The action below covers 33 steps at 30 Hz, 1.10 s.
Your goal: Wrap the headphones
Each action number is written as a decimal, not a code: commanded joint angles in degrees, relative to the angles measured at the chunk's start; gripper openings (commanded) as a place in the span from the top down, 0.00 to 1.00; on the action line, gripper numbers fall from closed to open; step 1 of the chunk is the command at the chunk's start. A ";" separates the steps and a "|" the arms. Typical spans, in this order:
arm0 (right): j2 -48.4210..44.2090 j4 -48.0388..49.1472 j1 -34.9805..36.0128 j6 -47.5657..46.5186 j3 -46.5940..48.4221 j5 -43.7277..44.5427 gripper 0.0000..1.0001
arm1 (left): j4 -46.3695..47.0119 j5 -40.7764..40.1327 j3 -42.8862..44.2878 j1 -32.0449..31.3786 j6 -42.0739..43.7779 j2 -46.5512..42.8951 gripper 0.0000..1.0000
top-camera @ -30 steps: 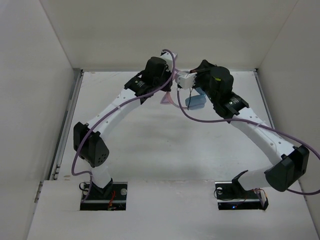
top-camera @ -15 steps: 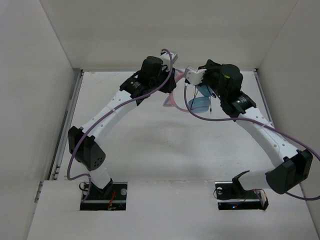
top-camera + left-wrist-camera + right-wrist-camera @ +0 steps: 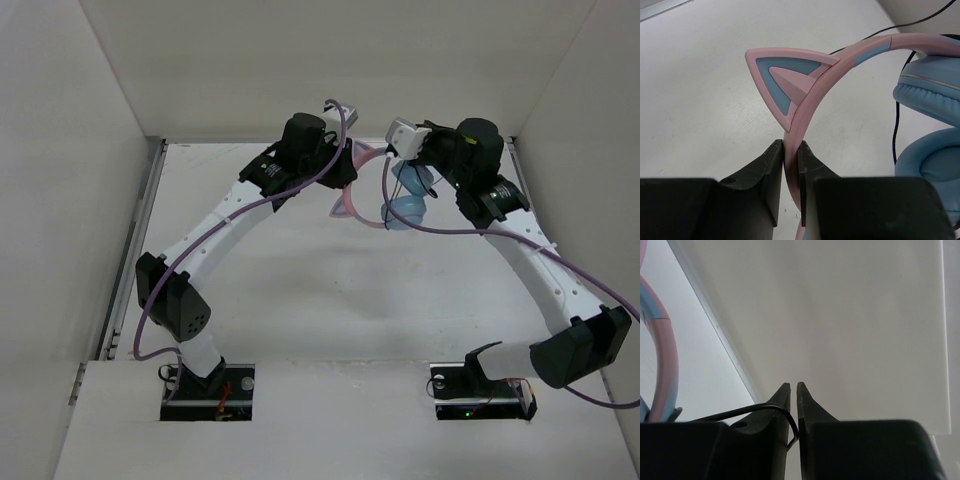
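Note:
The headphones have light blue ear cups and a pink cat-ear headband. They hang above the far part of the table between my two arms. My left gripper is shut on the pink headband just below one cat ear; it also shows in the top view. My right gripper is shut on the thin black cable, which loops out of the jaws to the left. In the top view my right gripper is raised above the cups, pointing left. The pink headband edges the right wrist view.
White walls enclose the table on three sides; the back wall fills the right wrist view. Thick purple arm cables curve beside the headphones. A metal rail runs along the table's left edge.
My right gripper has swung right with the cable. The ear cups have swung right with it. My left gripper keeps its hold on the headband.

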 commanded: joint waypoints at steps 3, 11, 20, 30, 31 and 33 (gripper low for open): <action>-0.81 -3.72 -2.77 5.78 4.12 -5.98 0.83 | 2.89 5.08 -0.32 0.25 -1.45 -5.78 1.00; -0.20 -7.51 -4.62 10.17 3.95 -11.00 0.84 | 2.89 7.55 0.64 -0.10 -1.80 -6.14 1.00; 0.07 -10.15 -8.92 21.58 3.86 -20.39 0.86 | 2.89 7.90 2.66 0.78 -2.50 -6.66 1.00; -0.37 -7.34 -11.04 41.01 -0.09 -32.62 0.85 | 2.89 9.13 8.20 0.34 -3.38 -5.70 1.00; -0.46 -6.81 -10.95 42.77 -0.44 -33.49 0.85 | 2.89 9.39 8.99 0.25 -3.55 -5.44 1.00; -0.37 -5.76 -10.95 46.19 -1.06 -34.73 0.85 | 2.97 10.09 10.74 -0.10 -4.34 -4.82 1.00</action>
